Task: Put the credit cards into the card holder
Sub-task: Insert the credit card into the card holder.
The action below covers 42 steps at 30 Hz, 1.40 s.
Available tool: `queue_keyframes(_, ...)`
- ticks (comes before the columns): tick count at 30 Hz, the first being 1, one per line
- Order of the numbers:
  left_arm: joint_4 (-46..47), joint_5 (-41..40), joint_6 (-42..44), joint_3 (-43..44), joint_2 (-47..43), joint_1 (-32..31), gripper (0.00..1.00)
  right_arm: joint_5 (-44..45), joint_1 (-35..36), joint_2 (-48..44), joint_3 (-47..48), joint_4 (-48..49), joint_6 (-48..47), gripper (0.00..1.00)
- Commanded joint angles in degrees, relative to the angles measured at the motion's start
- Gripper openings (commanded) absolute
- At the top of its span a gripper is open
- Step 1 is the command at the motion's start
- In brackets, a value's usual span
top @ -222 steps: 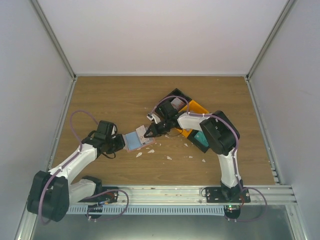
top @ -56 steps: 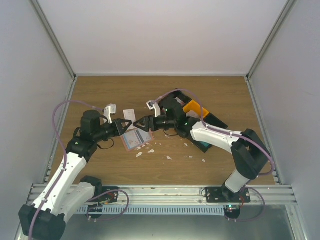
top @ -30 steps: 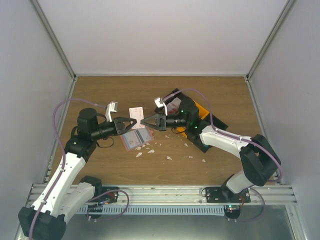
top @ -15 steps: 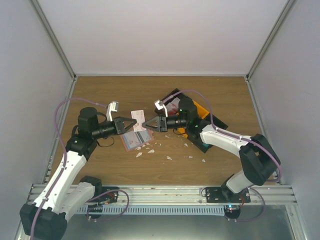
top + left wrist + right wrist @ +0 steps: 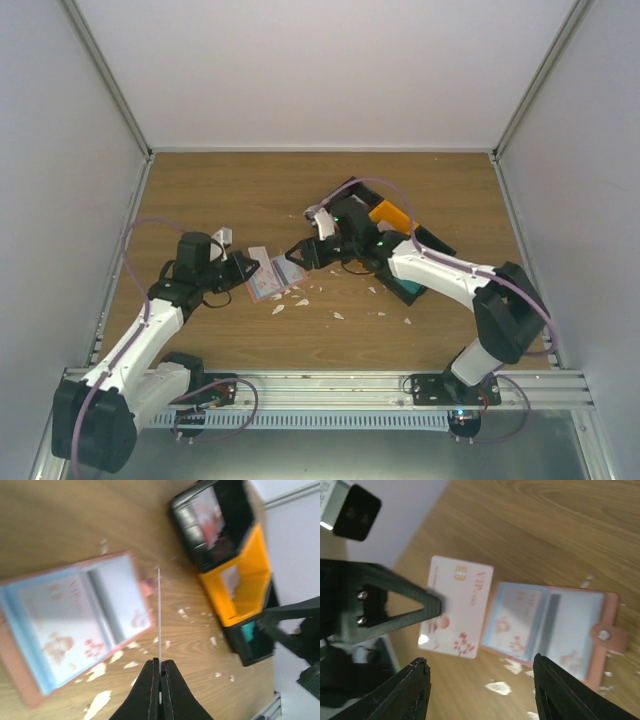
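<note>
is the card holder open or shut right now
Open. The card holder lies spread flat on the table, light blue pockets facing up, snap tab out to one side.

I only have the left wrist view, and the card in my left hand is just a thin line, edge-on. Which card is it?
Observer: The right wrist view shows its face. The card is pale pink-white with a chip, "VIP" lettering and red blossoms.
Operator: Is the other arm touching it?
Observer: No. The right hand is open, with its fingers spread wide and nothing between them. Only the left hand pinches the card.
Operator: Where does that open one sit?
Observer: In the top view it is near the far right corner of the open card holder, facing the left hand across the card.
</note>
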Motion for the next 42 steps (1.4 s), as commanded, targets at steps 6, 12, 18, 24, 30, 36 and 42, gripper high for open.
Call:
queue_keyframes(6,10.14,-4.77,-6.15,-8.46,2.8,-0.22,0.0,26.53,5.46,13.44,9.8,-18.58,-8.5,0.57)
queue_keyframes(12,17.79,-3.77,-9.52,-12.85,4.28,-0.64,0.0,27.33,5.55,20.83,13.49,-19.15,-8.86,0.56)
queue_keyframes(18,22.75,-3.65,-9.81,-14.09,7.28,-0.75,0.0,26.57,5.31,23.81,14.26,-18.17,-8.74,0.55)
queue_keyframes(24,30.0,-4.03,-13.17,-16.76,10.2,-0.99,0.0,29.5,5.24,24.56,14.05,-18.87,-6.47,0.47)
queue_keyframes(30,36.84,-4.9,-14.95,-17.85,13.91,-1.69,0.0,29.77,5.29,25.22,13.92,-20.19,-5.4,0.44)
queue_keyframes(36,40.67,-4.63,-15.22,-17.93,17.7,-2.38,0.0,28.88,5.29,25.24,13.78,-21.19,-4.69,0.39)
queue_keyframes(42,42.51,-6.26,-16.79,-19.01,20.32,-3.44,0.0,27.81,5.29,25.96,14.18,-21.1,-4.12,0.35)
